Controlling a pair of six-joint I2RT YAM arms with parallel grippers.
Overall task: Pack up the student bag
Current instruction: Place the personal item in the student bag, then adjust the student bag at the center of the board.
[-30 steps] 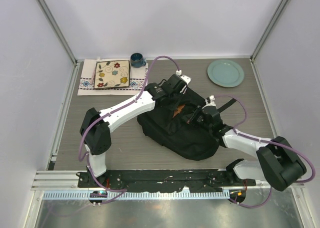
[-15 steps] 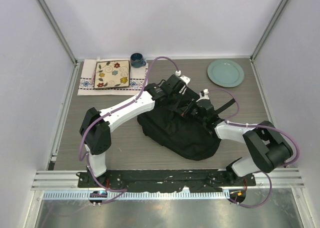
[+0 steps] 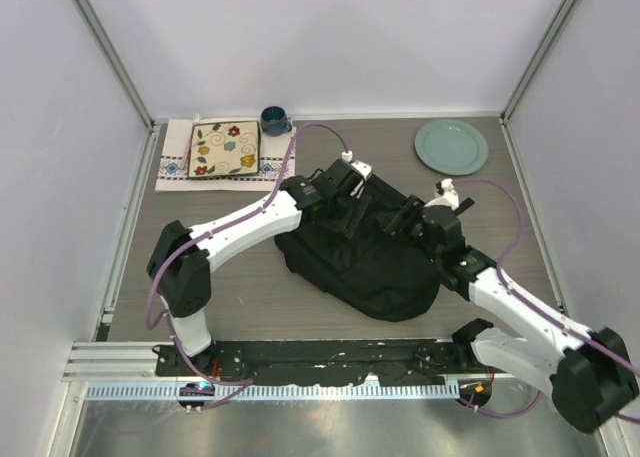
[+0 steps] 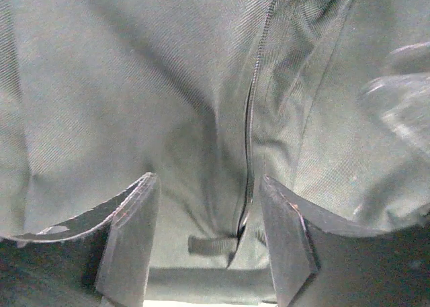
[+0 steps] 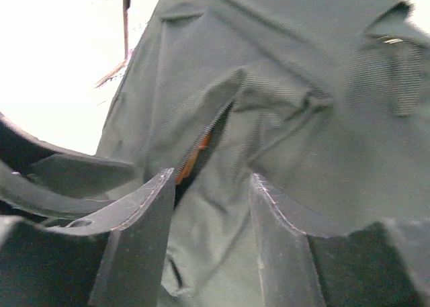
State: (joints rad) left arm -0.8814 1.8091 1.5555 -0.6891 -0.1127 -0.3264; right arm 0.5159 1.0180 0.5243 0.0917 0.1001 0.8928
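Now above the student bag [image 3: 365,262] on the worktop [image 3: 200,277], with left end effector [image 4: 207,186] and right end effector [image 5: 211,176] parted, empty.
Likely zipping: pinch zipper tab [image 4: 209,245] squarely, brace fabric, pull along the track.

Plain white walls [image 3: 330,37] enclose a grey wood-grain table [image 3: 245,299].

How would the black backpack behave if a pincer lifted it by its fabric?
Probably floppy: the student bag lies slumped and creased, so pinched cloth would likely tent before the body follows. Lying flat on the table, it seems unlikely to roll or tip. Its coarse weave probably isn't slippery.
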